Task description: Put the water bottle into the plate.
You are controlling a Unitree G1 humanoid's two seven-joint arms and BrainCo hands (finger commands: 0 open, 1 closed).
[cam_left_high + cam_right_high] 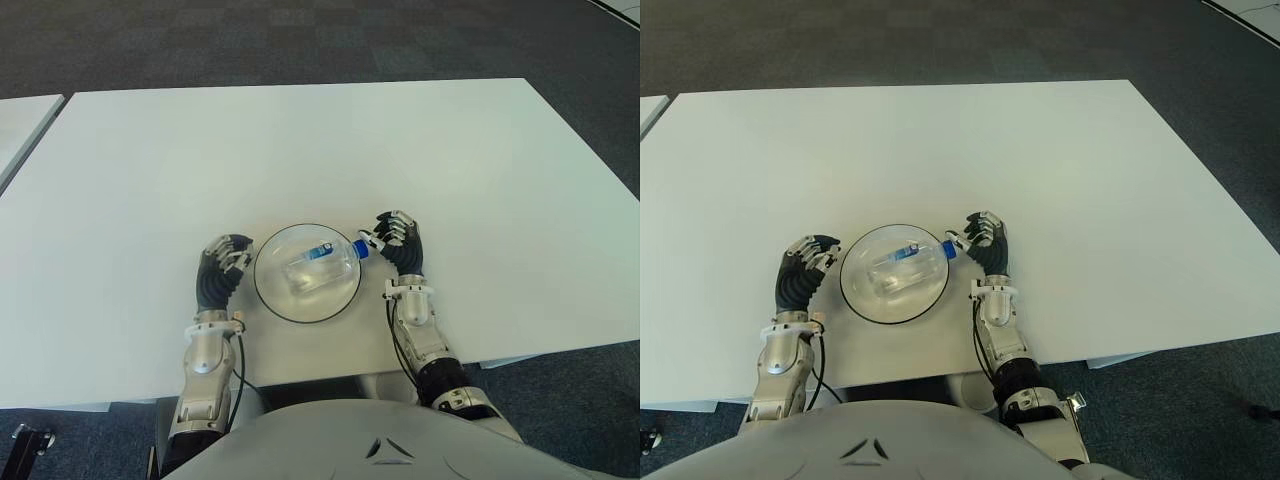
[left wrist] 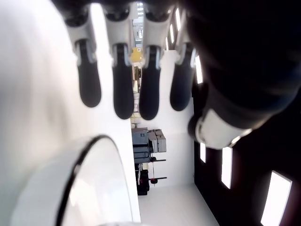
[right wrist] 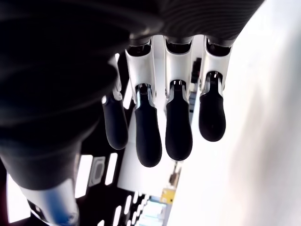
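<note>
A clear water bottle (image 1: 322, 265) with a blue cap lies on its side inside the round clear plate (image 1: 262, 295), near the table's front edge. The cap points toward my right hand (image 1: 395, 240), which sits just right of the plate, close to the cap. Its fingers (image 3: 178, 127) hang relaxed with nothing between them. On the other side of the plate is my left hand (image 1: 222, 265); its fingers (image 2: 123, 84) are loosely curled and empty. The plate's rim (image 2: 89, 155) shows close by in the left wrist view.
The white table (image 1: 300, 150) stretches wide and bare beyond the plate. Its front edge runs just behind my wrists. A second white table (image 1: 20, 120) stands at the far left, and dark carpet surrounds both.
</note>
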